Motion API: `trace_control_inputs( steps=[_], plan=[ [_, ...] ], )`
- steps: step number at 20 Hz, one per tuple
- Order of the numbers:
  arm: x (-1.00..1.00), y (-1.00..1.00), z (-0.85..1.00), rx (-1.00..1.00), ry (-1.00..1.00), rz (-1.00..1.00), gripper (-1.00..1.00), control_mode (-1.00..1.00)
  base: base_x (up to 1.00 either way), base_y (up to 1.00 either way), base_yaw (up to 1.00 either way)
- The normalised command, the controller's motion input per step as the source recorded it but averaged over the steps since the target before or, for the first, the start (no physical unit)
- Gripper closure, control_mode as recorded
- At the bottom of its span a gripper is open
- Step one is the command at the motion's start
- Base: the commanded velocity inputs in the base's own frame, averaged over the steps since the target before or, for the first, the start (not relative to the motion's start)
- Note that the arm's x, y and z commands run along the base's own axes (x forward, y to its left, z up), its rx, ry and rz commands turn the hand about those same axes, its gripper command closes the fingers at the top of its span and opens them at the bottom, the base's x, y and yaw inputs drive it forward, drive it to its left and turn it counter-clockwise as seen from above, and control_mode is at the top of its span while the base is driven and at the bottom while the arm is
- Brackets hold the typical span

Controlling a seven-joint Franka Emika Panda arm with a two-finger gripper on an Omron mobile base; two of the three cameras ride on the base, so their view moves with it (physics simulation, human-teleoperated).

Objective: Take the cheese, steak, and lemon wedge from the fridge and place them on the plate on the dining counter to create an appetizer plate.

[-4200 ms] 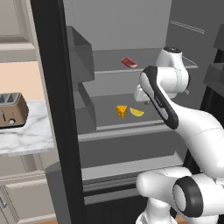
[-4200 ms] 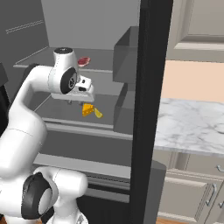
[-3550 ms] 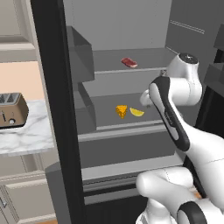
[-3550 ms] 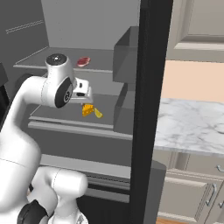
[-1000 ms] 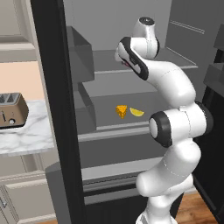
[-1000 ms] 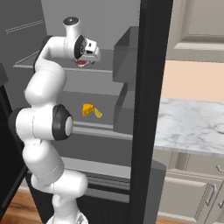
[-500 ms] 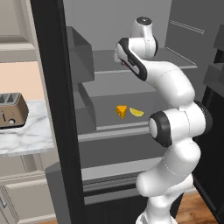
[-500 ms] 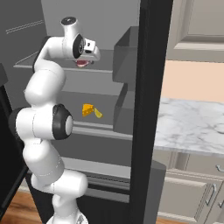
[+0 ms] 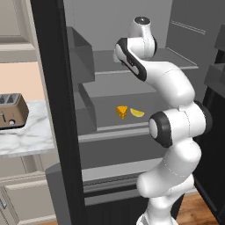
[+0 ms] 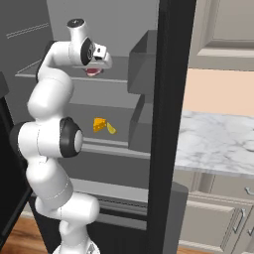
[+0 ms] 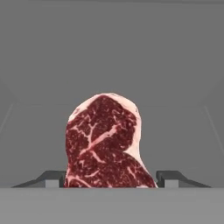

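- The arm reaches high into the open fridge [image 9: 132, 92], and the claw [image 11: 107, 177] sits at the upper shelf [image 10: 119, 79], right at the steak [image 11: 105, 140]
- In the hand view the steak lies flat on the grey shelf between the two dark finger tips [image 11: 173, 177], one on each side of its near end; the jaws meet the meat with no visible gap on either side, so it is gripped
- In the right base view the steak [image 10: 93, 72] peeks out red-pink just under the claw [image 10: 101, 59]
- One shelf lower, the cheese [image 9: 122, 111] and the lemon wedge [image 9: 137, 113] lie just beside each other, untouched; the cheese is the one nearer the fridge's left wall
- Step in hand, as I judge it: picking the steak, the first of the three foods to leave the fridge
- Next move calls for a lift clear of the shelf and a careful draw back out past the door bins [image 10: 144, 62]
- A thin flat slab may slip or tip if it is pinched too near its end
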Motion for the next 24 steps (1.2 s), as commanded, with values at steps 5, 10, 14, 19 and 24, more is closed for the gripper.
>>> trace_control_inputs(
  steps=[5,10,14,19,24],
  plan=[
    [-0.04,-0.01,-0.10,0.00,0.00,0.00,1.00,-1.00,0.00,0.00,0.00],
    [-0.89,-0.02,-0.19,0.00,-0.07,0.00,1.00,-1.00,0.00,0.00,0.00],
    [-1.00,-0.23,0.00,0.00,-0.16,0.00,1.00,-1.00,0.00,0.00,0.00],
    [-1.00,-0.25,0.02,0.00,-0.15,0.00,1.00,-1.00,0.00,0.00,0.00],
    [-0.38,-0.07,0.00,0.00,-0.05,0.00,1.00,1.00,-0.57,-0.09,0.00]
  ],
)
